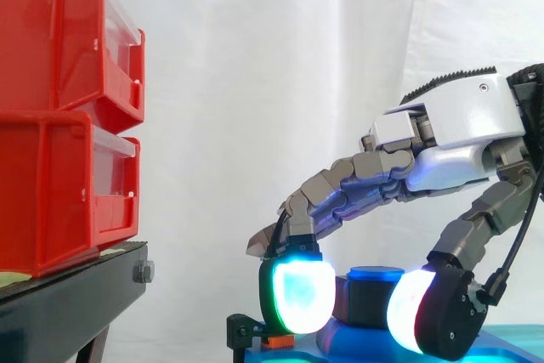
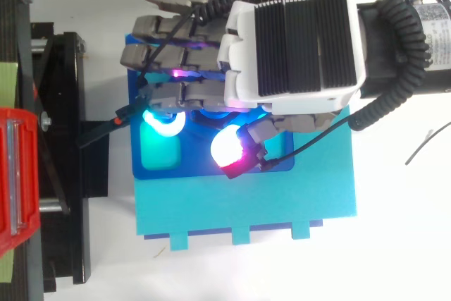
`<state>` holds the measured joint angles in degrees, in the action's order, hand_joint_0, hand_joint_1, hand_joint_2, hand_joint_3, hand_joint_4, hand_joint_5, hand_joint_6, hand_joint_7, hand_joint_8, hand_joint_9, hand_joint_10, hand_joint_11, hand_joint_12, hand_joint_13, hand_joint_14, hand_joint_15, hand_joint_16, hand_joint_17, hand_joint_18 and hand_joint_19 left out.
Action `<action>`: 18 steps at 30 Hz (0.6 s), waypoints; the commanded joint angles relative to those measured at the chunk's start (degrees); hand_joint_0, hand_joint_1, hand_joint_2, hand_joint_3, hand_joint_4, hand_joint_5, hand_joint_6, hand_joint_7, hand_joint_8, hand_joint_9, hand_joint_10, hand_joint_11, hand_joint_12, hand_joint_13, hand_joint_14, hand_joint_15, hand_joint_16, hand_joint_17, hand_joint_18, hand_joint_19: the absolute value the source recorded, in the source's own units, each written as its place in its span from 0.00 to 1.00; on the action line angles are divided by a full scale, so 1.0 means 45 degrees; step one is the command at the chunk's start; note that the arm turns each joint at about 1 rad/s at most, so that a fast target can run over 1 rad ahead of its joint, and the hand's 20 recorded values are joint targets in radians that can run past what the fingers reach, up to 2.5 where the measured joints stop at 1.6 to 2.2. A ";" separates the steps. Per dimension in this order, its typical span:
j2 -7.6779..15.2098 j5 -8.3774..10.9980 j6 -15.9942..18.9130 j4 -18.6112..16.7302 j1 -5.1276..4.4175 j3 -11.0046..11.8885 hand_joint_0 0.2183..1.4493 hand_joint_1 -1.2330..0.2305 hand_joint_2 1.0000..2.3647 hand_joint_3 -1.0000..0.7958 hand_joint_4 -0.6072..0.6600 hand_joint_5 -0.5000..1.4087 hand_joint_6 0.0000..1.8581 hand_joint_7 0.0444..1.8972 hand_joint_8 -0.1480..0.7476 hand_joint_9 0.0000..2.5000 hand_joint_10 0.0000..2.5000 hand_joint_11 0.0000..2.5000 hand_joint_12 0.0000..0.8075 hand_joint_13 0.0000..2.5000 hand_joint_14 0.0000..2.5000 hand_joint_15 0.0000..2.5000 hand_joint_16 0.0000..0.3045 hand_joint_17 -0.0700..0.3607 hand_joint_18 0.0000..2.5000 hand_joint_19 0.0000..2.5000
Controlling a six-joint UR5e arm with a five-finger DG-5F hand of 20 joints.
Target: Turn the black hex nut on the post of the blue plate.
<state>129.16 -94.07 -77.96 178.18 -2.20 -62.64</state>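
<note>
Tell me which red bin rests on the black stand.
The lower red bin: its base sits on the black stand, while the upper red bin is stacked on top of it.

Black stand [image 1: 72,299], two red bins [image 1: 51,201] stacked atop

Robot hand [image 1: 450,129] had a white shell over its back, with a black ribbed panel set into the top. Fingers [image 1: 357,180] were grey segmented links. Fingertips [image 1: 299,293] were thick glowing pads, cyan-green and white, one edged magenta.
</note>
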 commanded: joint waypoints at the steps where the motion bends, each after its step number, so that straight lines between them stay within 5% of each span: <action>1: 0.0010 -0.0014 0.0000 -0.0005 0.0002 -0.0006 0.33 0.27 0.00 0.31 0.57 0.15 0.27 0.52 0.39 0.09 0.00 0.00 0.41 0.04 0.00 0.00 0.17 0.43 0.00 0.00; 18: 0.0010 -0.0112 -0.0078 -0.0024 0.0021 -0.0006 0.34 0.27 0.00 0.30 0.57 0.15 0.27 0.52 0.39 0.09 0.00 0.00 0.42 0.04 0.00 0.00 0.16 0.42 0.00 0.00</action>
<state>129.18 -94.57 -78.31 178.06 -2.12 -62.66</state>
